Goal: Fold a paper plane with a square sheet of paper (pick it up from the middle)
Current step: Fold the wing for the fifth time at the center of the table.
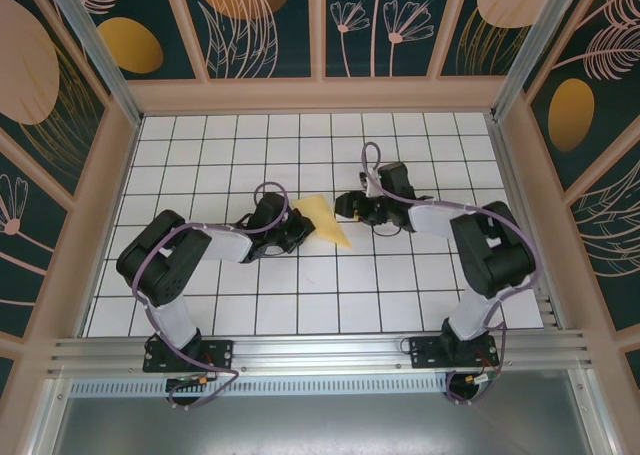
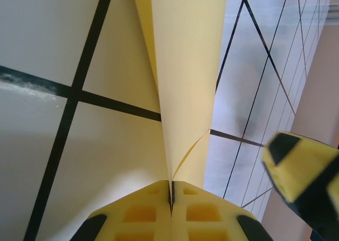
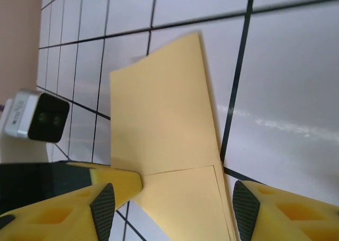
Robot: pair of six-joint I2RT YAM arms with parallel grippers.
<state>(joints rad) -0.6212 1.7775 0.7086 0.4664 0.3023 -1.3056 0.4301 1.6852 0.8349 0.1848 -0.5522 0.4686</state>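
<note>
The square sheet of paper [image 1: 328, 220] is folded into a smaller creased yellow shape with a point toward the near side, at the middle of the table. My left gripper [image 1: 298, 225] is shut on its left edge. In the left wrist view the yellow fingertips [image 2: 153, 209] meet on the paper [image 2: 185, 66], whose layers fan out ahead of them. My right gripper [image 1: 352, 207] is open just right of the paper. In the right wrist view its gripper [image 3: 175, 209] straddles the paper [image 3: 164, 124], pads apart from it, and the left gripper's tip [image 3: 119, 184] pinches the edge.
The white gridded tabletop [image 1: 400, 285] is ringed by wooden walls [image 1: 90, 225] on three sides. The left wrist camera box [image 3: 37, 116] sits just left of the paper. One right finger [image 2: 302, 169] shows at the right of the left wrist view.
</note>
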